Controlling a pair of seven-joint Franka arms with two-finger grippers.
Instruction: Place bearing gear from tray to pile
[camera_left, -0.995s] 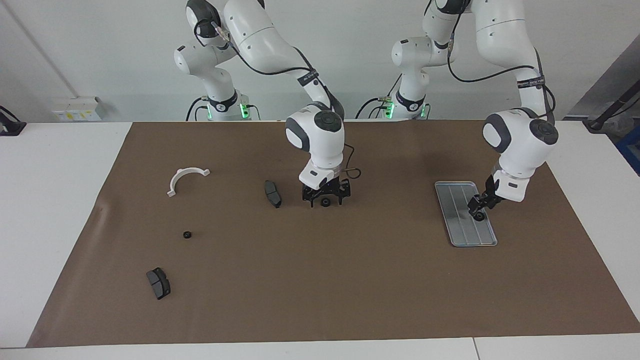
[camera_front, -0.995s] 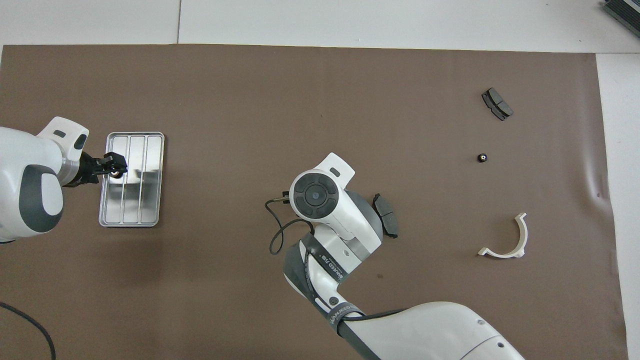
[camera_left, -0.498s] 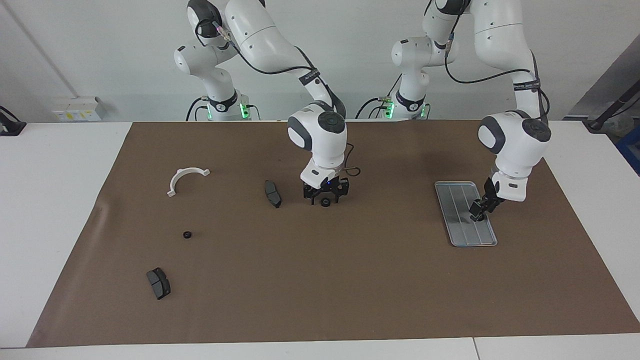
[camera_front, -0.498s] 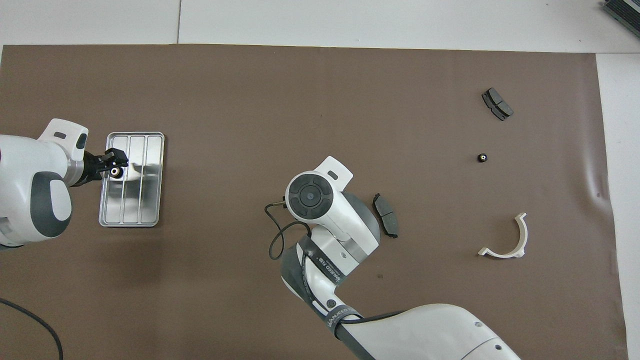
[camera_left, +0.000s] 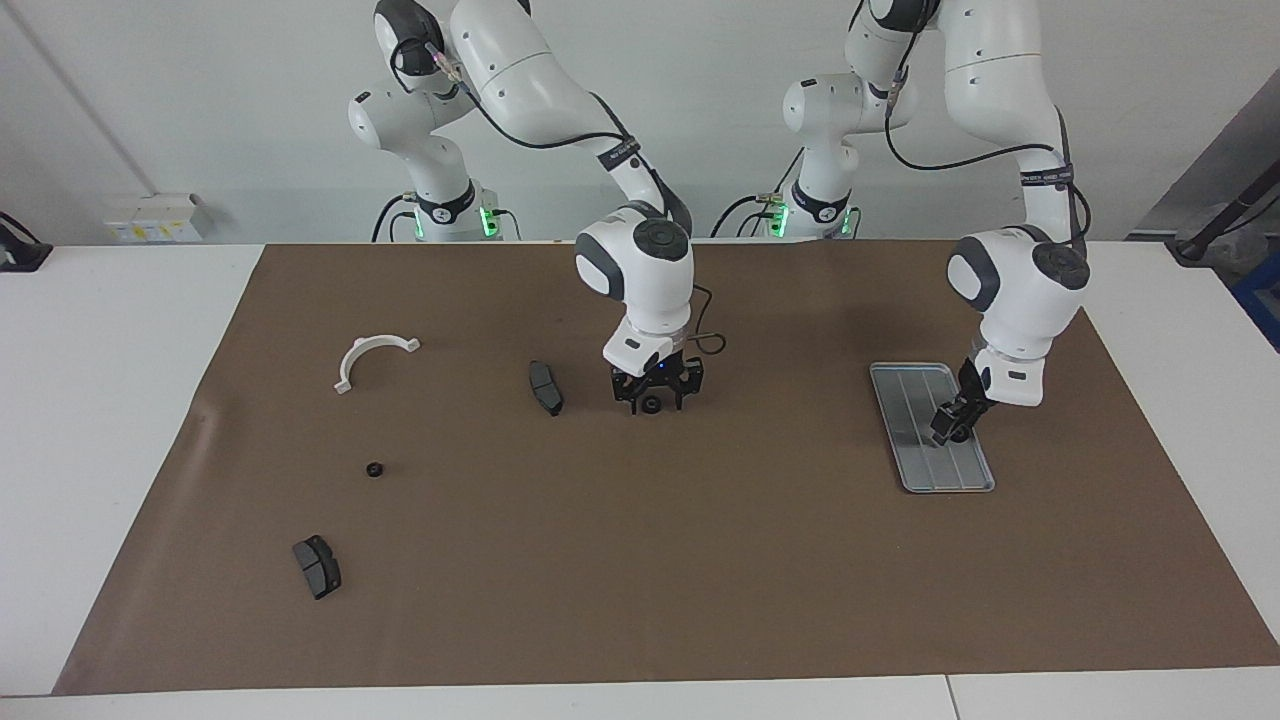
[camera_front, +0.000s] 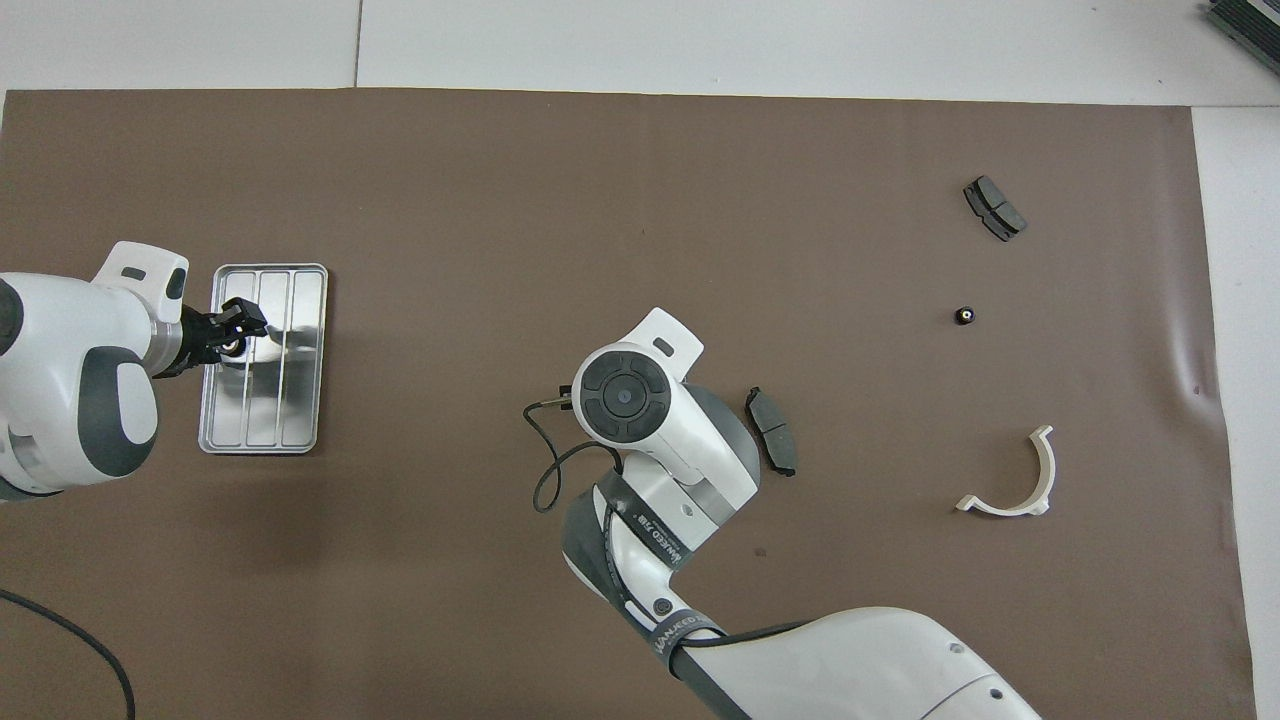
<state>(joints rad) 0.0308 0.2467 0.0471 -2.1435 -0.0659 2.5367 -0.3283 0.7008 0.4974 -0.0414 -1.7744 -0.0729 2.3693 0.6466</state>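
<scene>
My left end effector (camera_left: 951, 428) hangs over the tray (camera_left: 912, 400), and a small black bearing gear (camera_front: 232, 345) sits between its fingertips, which are still open around it on the grooved metal. From overhead the gear shows a pale centre. The tray lies flat on the brown mat (camera_left: 700, 560) that covers the counter, toward my left arm's end.

My right end effector (camera_left: 652, 398) is low over the middle of the mat, with a second small black gear (camera_left: 651, 405) between its fingers; those fingers are still spread, not gripping that gear (the wrist hides them entirely from overhead).

The pile is a loose scatter toward my right arm's end. One dark brake pad (camera_left: 545, 387) lies beside my right end effector. The white half-ring bracket (camera_left: 372, 359) rests closer to that end of the counter. A third small gear (camera_left: 375, 469) sits farther from me than the bracket, and the other brake pad (camera_left: 317, 566) lies farther out again, well apart from the rest.
</scene>
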